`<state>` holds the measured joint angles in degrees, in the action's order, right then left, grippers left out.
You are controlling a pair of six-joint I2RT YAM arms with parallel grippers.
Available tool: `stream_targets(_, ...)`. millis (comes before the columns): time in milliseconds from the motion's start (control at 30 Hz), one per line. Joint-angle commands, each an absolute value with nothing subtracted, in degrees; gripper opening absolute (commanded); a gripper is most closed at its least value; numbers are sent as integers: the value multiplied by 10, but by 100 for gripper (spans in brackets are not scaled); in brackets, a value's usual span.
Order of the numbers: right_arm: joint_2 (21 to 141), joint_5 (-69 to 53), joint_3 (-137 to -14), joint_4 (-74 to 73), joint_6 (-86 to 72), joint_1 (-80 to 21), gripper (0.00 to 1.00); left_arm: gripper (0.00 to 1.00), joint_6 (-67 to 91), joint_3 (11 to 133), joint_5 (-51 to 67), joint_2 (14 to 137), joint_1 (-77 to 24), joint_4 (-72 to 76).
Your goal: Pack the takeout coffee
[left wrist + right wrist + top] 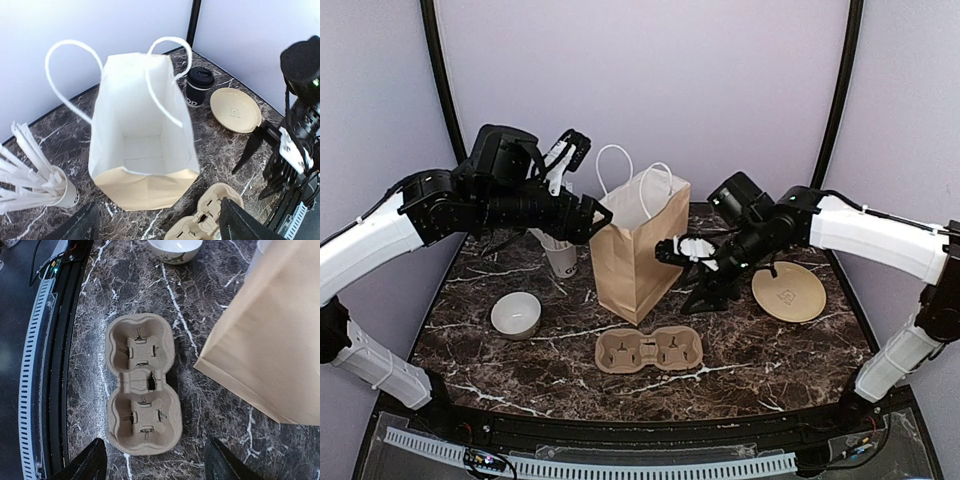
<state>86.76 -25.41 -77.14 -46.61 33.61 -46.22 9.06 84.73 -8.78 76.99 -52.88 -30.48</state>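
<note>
The takeout coffee [199, 86], a small black cup with a black lid, stands on the table to the right of the brown paper bag [142, 150]; in the top view it is hidden. The bag [638, 262] stands upright with its mouth open, white inside and nothing in it. My left gripper [596, 217] hovers by the bag's upper left edge, open, with nothing between its fingers [235, 225]. My right gripper [710, 295] hangs to the right of the bag, fingers [224, 462] apart and holding nothing.
A pulp two-cup carrier [649, 350] lies in front of the bag. A white bowl [516, 314] sits front left, with a white cup of white sticks [560, 256] behind it. A tan round plate [788, 293] lies on the right, near the coffee.
</note>
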Motion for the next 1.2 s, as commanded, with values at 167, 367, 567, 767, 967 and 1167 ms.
stream_targets(167,991,-140,-785,-400,265,-585,62,87,199,744,-169,680,-510,-259)
stream_targets(367,1054,-116,-816,-416,251,-610,58,87,198,724,-192,656,-507,-264)
stream_targets(567,1079,-104,-832,-416,242,-618,54,88,193,714,-194,652,-505,-263)
stream_targets(767,1104,-105,-858,-425,235,-619,51,88,193,710,-189,658,-504,-263)
stream_targets(967,1118,-103,-863,-429,233,-620,49,88,195,701,-193,653,-503,-263)
stream_targets(1167,1130,-102,-862,-431,235,-624,47,88,196,695,-195,651,-502,-263)
